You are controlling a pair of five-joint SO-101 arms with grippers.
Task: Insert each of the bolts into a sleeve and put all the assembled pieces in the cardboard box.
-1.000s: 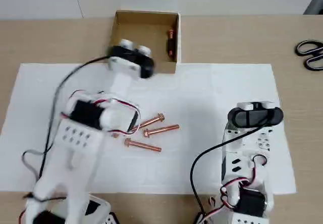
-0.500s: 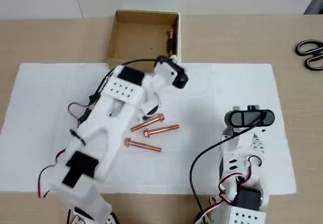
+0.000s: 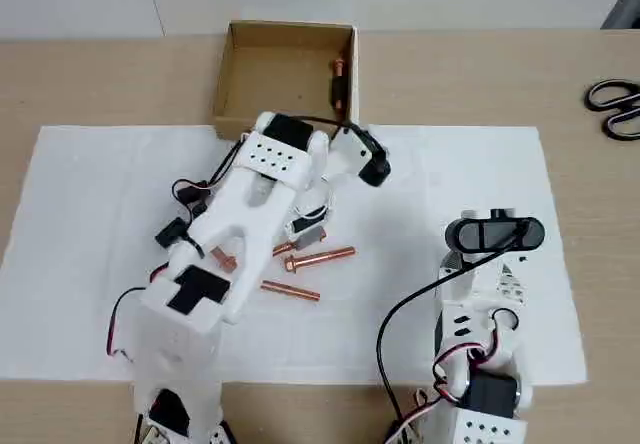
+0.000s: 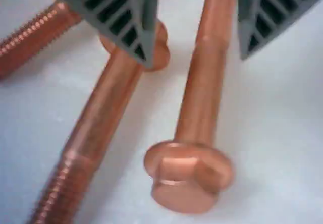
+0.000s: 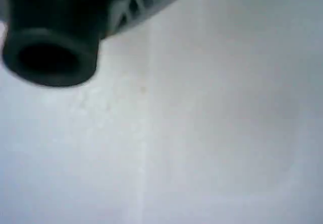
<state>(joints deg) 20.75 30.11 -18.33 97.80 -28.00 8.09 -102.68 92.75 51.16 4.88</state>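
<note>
**Left wrist view: jaws astride one bolt, a neighbour crowding in**

Left wrist view puts the left gripper [image 4: 197,52] low over the white paper sheet [image 4: 282,148]. Its grey ribbed jaws are released and stand either side of the shank of a copper flange-headed bolt [image 4: 194,133], whose head sits at lower centre of the frame. A second copper bolt [image 4: 96,138] lies just beside it to the left, its head tucked under one jaw tip.

The risk I see is that this tip catches the neighbour's head as the jaws close. Both bolts could then get pinched, or the wanted one nudged askew, and a skewed grasp would make lining it up with a sleeve hard. The round shanks may also roll on the paper.

Right wrist view has the right gripper [image 5: 65,27] seemingly clenched on a black tubular sleeve [image 5: 50,55] at upper left, its bore open.

High view adds the layout:
- The left arm [image 3: 250,194] bends over the bolts at centre and hides the jaw gap.
- A third copper bolt [image 3: 290,290] lies apart below.
- The right arm [image 3: 485,304] sits well off at lower right.
- At the top, the brown cardboard box [image 3: 232,74] holds one assembled piece [image 3: 340,82] against its right wall.
- Black scissors [image 3: 615,104] rest on the wooden surface [image 3: 100,74] at far right.
</note>
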